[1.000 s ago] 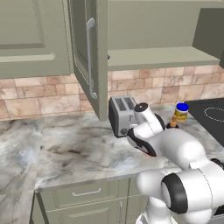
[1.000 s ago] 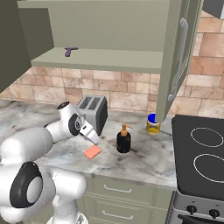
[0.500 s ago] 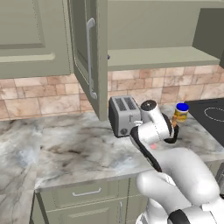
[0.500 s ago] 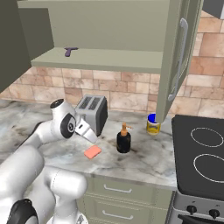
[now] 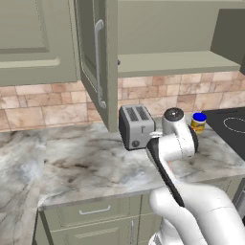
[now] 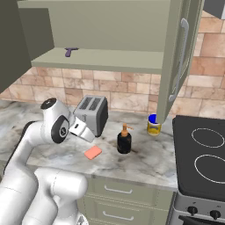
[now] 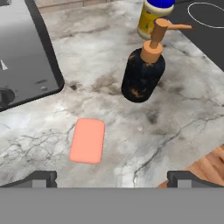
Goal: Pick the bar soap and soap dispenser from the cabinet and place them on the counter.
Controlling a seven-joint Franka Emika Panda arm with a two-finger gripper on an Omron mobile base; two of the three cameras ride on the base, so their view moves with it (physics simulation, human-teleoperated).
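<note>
Grey-beige marbled counter [image 6: 145, 160] carries both task items. Landmark: the toaster [image 6: 92, 115].

Change since a second ago:
- in the right base view the arm's upper link has pulled back toward the base and risen; the round wrist joint now sits further left of the toaster
- in the left base view the white links that lay low across the front of the counter now stand up, the wrist joint just right of the toaster
- soap, dispenser, jar, toaster: all unmoved
- cabinet [image 6: 105, 59] doors open as before

Claw:
- gripper [image 7: 112, 177] jaws spread wide, nothing between them, touching nothing
- in the hand view the two fingertips [image 7: 40, 178] poke up at the bottom edge, well apart, above bare stone just below the soap

Task items:
- soap [image 7: 87, 140], salmon-pink, lies flat on the counter in front of the toaster, near its right corner; also seen in the right base view [image 6: 92, 152]
- dispenser [image 6: 124, 139], black with orange pump, upright on the counter to the right of the toaster, just right of the soap, not touching it
- yellow jar [image 6: 153, 125] with blue lid stands behind the dispenser, further right of the toaster, near the stove [image 6: 202, 158]
- small dark object [image 6: 70, 52] on the cabinet shelf above the toaster; cannot tell what it is
</note>
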